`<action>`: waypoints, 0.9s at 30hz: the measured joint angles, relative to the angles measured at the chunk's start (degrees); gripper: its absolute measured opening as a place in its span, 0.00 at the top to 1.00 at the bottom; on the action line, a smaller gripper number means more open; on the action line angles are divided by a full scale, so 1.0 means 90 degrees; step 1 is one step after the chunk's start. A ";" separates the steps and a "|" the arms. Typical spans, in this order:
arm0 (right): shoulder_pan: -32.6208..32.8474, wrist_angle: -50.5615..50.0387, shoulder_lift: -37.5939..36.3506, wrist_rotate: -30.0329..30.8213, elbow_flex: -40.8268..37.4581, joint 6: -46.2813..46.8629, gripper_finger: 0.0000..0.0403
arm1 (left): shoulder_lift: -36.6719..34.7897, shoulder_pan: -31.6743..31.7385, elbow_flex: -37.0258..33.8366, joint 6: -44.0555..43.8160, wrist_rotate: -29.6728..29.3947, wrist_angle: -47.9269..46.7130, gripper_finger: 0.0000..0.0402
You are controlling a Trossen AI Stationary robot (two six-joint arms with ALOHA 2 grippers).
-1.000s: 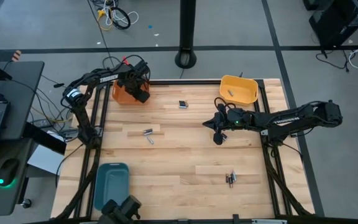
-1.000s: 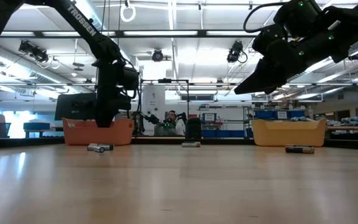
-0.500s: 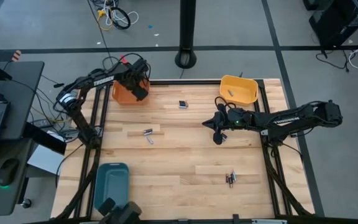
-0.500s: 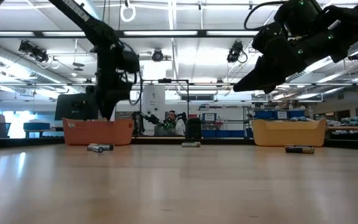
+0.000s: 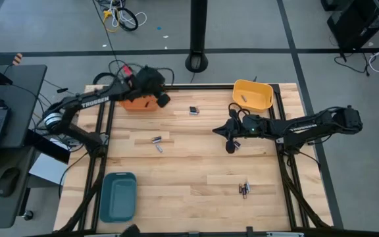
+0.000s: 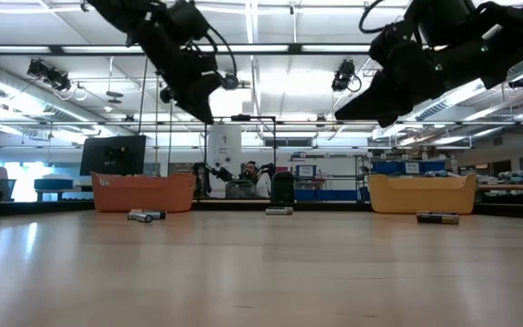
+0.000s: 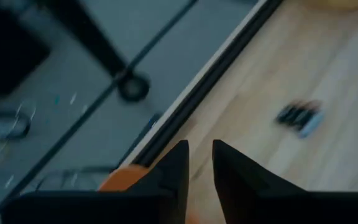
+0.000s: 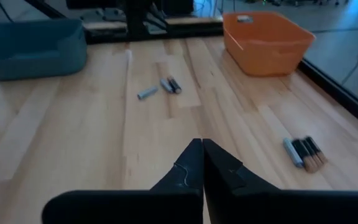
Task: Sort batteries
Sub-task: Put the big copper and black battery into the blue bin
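Observation:
Small dark and silvery batteries lie flat on the wooden table: a group (image 5: pixel 194 110) near the far edge, also in the left wrist view (image 7: pixel 300 115), a loose few (image 5: pixel 156 141) left of centre, and more (image 5: pixel 244 189) toward the near right. My left gripper (image 5: pixel 165 101) hangs high beside the orange tray (image 5: pixel 137 103), its fingers (image 7: pixel 199 163) a narrow gap apart and empty. My right gripper (image 5: pixel 217 131) hovers above the table's middle, shut (image 8: pixel 202 149), holding nothing.
A yellow tray (image 5: pixel 252 94) with a battery inside stands at the far right corner. A teal tray (image 5: pixel 118 195) sits at the near left. Another battery (image 5: pixel 237 146) lies by the right arm's wrist. Bare wood stretches across the table's middle and near side.
My left gripper has risen from the orange tray and swung out over its right side, tipping as it went. My right gripper has climbed a little and stayed shut.

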 joint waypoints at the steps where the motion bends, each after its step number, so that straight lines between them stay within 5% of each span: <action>1: 0.0062 0.0045 0.0000 0.0044 0.0000 0.0000 0.99 | -0.0101 -0.0133 -0.0245 0.0027 0.0061 0.0425 0.82; 7: 0.0413 0.0062 0.0002 0.0326 0.0000 0.0176 0.99 | -0.0557 -0.0921 -0.1653 0.0173 0.0909 0.2898 0.88; 15: 0.0728 -0.0453 0.0147 0.0607 0.0008 0.1016 0.99 | -0.0559 -0.1843 -0.2763 0.0396 0.1281 0.4711 0.92; 27: 0.2462 -0.4341 0.0452 0.0603 0.1548 0.3317 0.92 | -0.0559 -0.2454 -0.3265 0.0363 0.1409 0.5496 0.92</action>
